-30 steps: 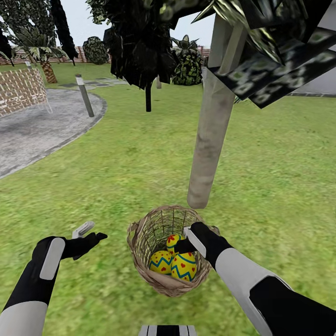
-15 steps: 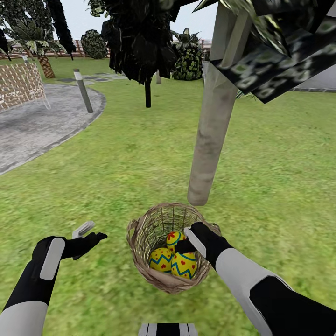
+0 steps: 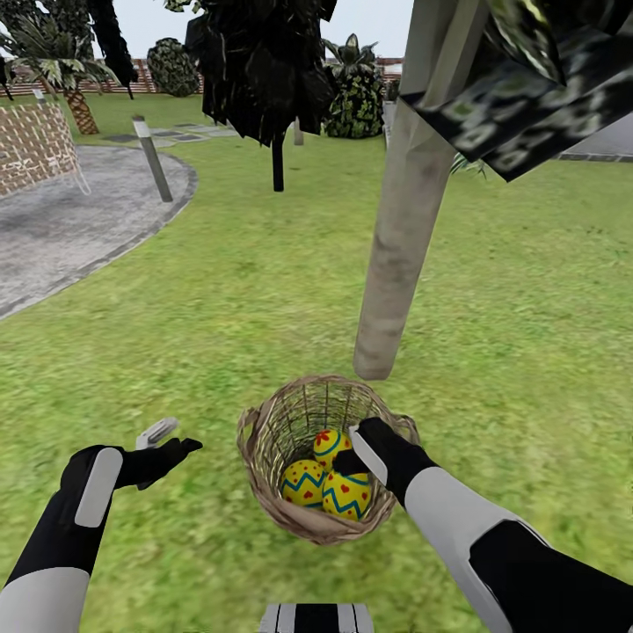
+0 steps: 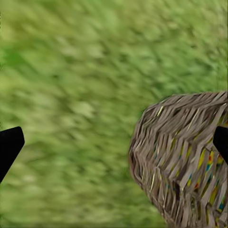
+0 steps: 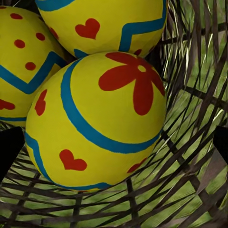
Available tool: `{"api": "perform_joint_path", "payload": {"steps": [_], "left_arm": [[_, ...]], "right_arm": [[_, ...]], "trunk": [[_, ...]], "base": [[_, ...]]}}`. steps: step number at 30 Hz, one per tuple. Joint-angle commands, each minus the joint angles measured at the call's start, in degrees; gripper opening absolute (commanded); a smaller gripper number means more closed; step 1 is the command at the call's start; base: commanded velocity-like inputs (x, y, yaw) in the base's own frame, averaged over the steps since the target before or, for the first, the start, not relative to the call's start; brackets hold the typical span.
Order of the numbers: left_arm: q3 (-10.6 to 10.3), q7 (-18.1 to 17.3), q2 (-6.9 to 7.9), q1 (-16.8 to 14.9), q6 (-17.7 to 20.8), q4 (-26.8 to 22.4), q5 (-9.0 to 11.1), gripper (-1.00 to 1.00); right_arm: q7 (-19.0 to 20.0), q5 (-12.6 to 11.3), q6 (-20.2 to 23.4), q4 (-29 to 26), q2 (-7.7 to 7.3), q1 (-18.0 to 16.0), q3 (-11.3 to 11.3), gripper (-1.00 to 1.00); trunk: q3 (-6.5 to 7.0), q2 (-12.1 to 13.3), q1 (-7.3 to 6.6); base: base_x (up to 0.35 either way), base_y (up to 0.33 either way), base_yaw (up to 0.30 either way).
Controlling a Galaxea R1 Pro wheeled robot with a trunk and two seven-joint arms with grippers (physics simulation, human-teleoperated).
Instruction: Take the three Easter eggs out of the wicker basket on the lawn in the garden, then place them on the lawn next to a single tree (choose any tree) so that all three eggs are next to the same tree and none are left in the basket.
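Head view shows the right hand [image 3: 350, 455] spread wide inside the wicker basket [image 3: 268, 420] over three Easter eggs [image 3: 327, 479], tree [image 3: 396, 237] at twelve o'clock; best centre the flower-marked egg [image 5: 97, 121] before closing, left hand [image 3: 167, 444] idling wide at nine o'clock.

Your head camera has tilted slightly: the whole scene shifted, with the wicker basket [image 3: 318, 457] and tree [image 3: 400, 220] trunk base riding a bit higher in frame. Right hand [image 3: 347, 459] is practically unmoved in frame, still inside the basket by the Easter eggs [image 3: 327, 479].
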Motion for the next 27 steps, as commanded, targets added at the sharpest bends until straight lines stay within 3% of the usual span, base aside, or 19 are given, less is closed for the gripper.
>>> {"api": "perform_joint_path", "payload": {"steps": [1, 7, 11, 14, 16, 21, 27], "left_arm": [[0.0, 0.5, 0.00, 0.0, 0.2, 0.0, 0.6, 1.00], [0.0, 0.5, -0.01, -0.1, 0.2, 0.0, 0.6, 1.00], [1.3, 0.2, 1.29, -0.1, 0.0, -1.3, 1.8, 1.00], [2.3, 0.2, 2.26, 0.1, 0.3, -2.3, 0.9, 1.00], [2.9, 0.2, 2.91, 0.1, 0.4, -2.9, 1.4, 1.00], [4.4, 0.2, 4.53, 0.2, 0.4, -4.5, 2.9, 1.00], [4.4, 0.2, 6.47, 0.2, 0.4, -6.5, 4.7, 1.00]], "right_arm": [[-0.4, -0.6, 0.2, -0.1, -0.03, 0.0, 0.4, 1.00], [-0.3, -0.6, 0.1, -0.3, -0.06, 0.0, 0.4, 1.00], [1.0, -0.8, 0.4, -1.4, 0.05, -0.2, 0.3, 1.00], [1.6, -1.5, 0.5, -1.6, 0.05, -0.8, 0.3, 1.00], [1.9, -2.2, 0.9, -1.7, 0.05, -1.0, 0.3, 1.00], [0.8, -3.8, 2.5, -1.8, -0.01, -1.3, 0.4, 1.00], [-1.1, -5.7, 4.4, -1.2, -0.02, -2.1, 0.4, 1.00]], "trunk": [[-0.27, 0.0, 0.01], [-0.94, -0.1, 0.09], [-0.93, -0.1, 0.09], [-0.93, -0.1, 0.09], [-0.93, -0.1, 0.09], [-0.93, -0.1, 0.09], [-0.93, -0.1, 0.09]], "base": [[0.000, 0.000, 0.000], [0.000, 0.000, 0.000], [0.000, 0.000, 0.000], [0.000, 0.000, 0.000], [0.000, 0.000, 0.000], [0.000, 0.000, 0.000], [0.000, 0.000, 0.000]]}}
